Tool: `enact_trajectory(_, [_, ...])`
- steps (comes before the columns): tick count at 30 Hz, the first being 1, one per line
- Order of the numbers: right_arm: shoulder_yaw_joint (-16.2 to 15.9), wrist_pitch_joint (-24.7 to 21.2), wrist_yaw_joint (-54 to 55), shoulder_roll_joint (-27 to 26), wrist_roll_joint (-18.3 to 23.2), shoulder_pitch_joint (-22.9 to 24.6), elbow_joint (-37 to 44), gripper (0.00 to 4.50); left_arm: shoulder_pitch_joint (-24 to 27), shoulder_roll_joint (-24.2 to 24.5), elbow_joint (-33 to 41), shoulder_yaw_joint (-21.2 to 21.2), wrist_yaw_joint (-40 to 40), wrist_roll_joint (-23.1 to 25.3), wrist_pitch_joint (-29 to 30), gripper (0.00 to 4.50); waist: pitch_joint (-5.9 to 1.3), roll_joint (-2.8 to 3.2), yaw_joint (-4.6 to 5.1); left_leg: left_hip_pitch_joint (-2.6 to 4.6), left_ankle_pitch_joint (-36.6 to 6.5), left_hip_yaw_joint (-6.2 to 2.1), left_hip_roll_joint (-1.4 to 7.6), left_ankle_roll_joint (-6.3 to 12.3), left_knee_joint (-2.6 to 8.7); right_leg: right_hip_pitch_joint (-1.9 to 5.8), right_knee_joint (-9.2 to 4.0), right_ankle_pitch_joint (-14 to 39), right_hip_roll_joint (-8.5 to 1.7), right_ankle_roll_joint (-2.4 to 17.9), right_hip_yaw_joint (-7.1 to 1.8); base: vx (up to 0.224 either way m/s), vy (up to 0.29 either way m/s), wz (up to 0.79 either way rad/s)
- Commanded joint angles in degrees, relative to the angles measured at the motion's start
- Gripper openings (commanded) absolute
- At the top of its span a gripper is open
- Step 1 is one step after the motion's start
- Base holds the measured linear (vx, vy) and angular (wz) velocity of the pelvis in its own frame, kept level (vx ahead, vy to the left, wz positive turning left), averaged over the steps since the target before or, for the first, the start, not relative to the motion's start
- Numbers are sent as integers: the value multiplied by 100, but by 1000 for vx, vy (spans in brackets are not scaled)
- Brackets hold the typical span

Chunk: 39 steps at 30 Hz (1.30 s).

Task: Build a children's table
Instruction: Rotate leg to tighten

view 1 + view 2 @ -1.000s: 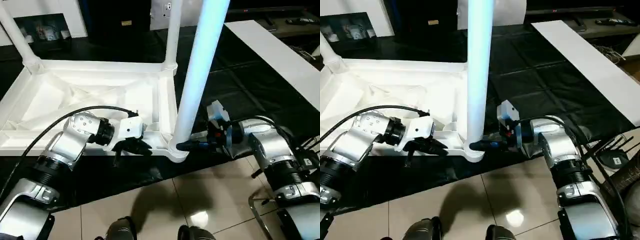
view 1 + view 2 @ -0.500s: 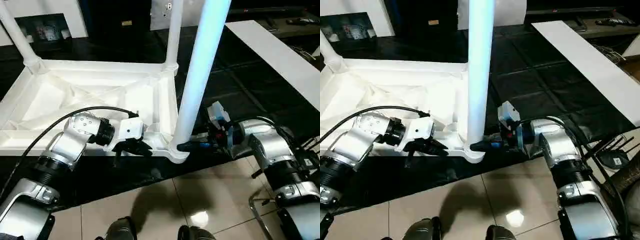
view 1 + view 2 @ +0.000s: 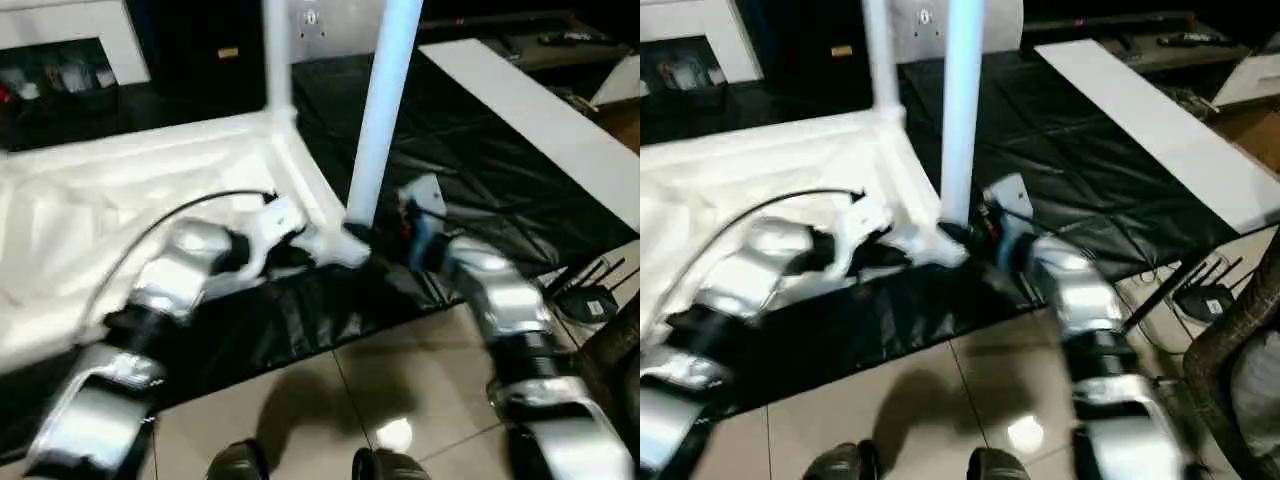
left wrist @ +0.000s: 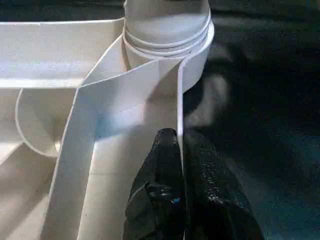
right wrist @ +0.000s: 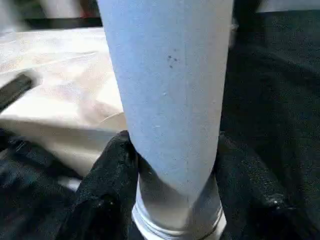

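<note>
Glossy beige tiled floor (image 3: 330, 400) lay in foreground, ceiling light glaring off it. Black crinkled sheet (image 3: 470, 150) covered ground beyond tiles. Long white board (image 3: 1160, 130) ran along sheet's far right edge. Dark cabinet (image 3: 195, 55) stood at back, white unit (image 3: 60, 40) beside it. Black cables (image 3: 1200, 290) lay near right edge.

My head views are smeared, so both forearms blur. The near leg (image 3: 378, 110) runs off the top edge. Its foot hides behind my right pincer (image 5: 172, 200). The tabletop (image 3: 60, 210) is cut off at left.
</note>
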State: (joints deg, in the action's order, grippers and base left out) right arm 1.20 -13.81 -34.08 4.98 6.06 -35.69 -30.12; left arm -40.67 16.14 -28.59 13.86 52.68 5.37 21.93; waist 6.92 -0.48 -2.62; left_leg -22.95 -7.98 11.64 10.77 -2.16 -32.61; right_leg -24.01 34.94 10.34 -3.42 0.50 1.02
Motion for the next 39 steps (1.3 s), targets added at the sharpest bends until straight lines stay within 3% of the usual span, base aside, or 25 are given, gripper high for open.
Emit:
enact_trajectory(1, [-475,-229,284,-636,-49,-9,-151,190,-285,-636,188,96,-384,-204,31,0,-401,42,-19,204,-1738,-147,220,-99,402,165,-508,1770,-411,1152,-209,0,0,0])
enact_trajectory(4, [-392,-33,766,-992,-78,-56,-193,190,-360,-949,128,-100,-1005,-155,86,0,-422,44,-30,186,-1556,-145,208,-47,387,201,-476,1363,-400,1205,-199,0,0,0])
enact_trajectory(6, [-311,-7,773,-1049,7,-63,-183,246,-365,-973,130,-127,-1066,-148,77,0,-434,33,-45,181,-1416,-132,208,52,369,213,-459,1053,-392,1235,-201,0,0,0])
enact_trajectory(8, [-254,-14,625,-1000,87,-34,-106,263,-329,-890,198,-78,-952,-112,84,0,-439,24,-61,172,-1300,-130,207,134,372,236,-447,877,-392,1240,-194,0,0,0])
enact_trajectory(13, [-295,172,-131,-432,144,93,133,310,-119,-481,434,51,-400,-100,-119,0,-452,19,-82,160,-1078,-125,217,269,364,274,-418,518,-396,1291,-184,0,0,0])
enact_trajectory(15, [-316,229,-338,-271,129,105,143,330,-76,-388,470,58,-276,-108,-143,0,-465,23,-80,155,-854,-117,218,368,343,287,-375,138,-390,1399,-176,0,0,0])
enact_trajectory(18, [-338,540,-960,185,97,116,89,361,60,-21,527,171,228,-87,-502,0,-476,28,-85,148,-806,-108,216,456,321,308,-357,-31,-395,1485,-169,0,0,0])
enact_trajectory(24, [-407,901,-2072,774,178,119,-19,412,208,422,548,232,938,-228,-985,0,-461,61,-129,194,-1116,-104,263,365,337,282,-383,370,-394,1554,-153,0,0,0])
enact_trajectory(28, [-500,1060,-2934,1095,358,104,-74,412,299,798,545,402,1530,-231,-1442,0,-471,67,-202,211,-1225,-96,285,314,333,266,-373,501,-404,1561,-152,0,0,0])
enact_trajectory(30, [-553,1051,-3475,1250,491,59,-125,412,343,964,563,461,1878,-304,-1695,0,-480,35,-250,210,-1234,-95,281,312,327,270,-364,582,-408,1552,-149,0,0,0])
enact_trajectory(34, [-664,1064,-4016,1417,531,12,-230,412,390,1084,622,503,2194,-404,-1881,0,-484,36,-276,200,-1136,-88,286,321,319,258,-347,570,-411,1568,-147,0,0,0])
enact_trajectory(36, [-770,1015,-4489,1559,564,-17,-322,412,417,1154,671,525,2432,-482,-1962,0,-492,-4,-283,189,-1180,-88,278,328,308,268,-346,688,-427,1560,-148,0,0,0])
enact_trajectory(39, [-830,1006,-4754,1638,593,-23,-371,385,426,1187,689,549,2540,-525,-2016,0,-487,-12,-294,188,-1146,-83,282,354,302,253,-352,792,-426,1545,-152,0,0,0])
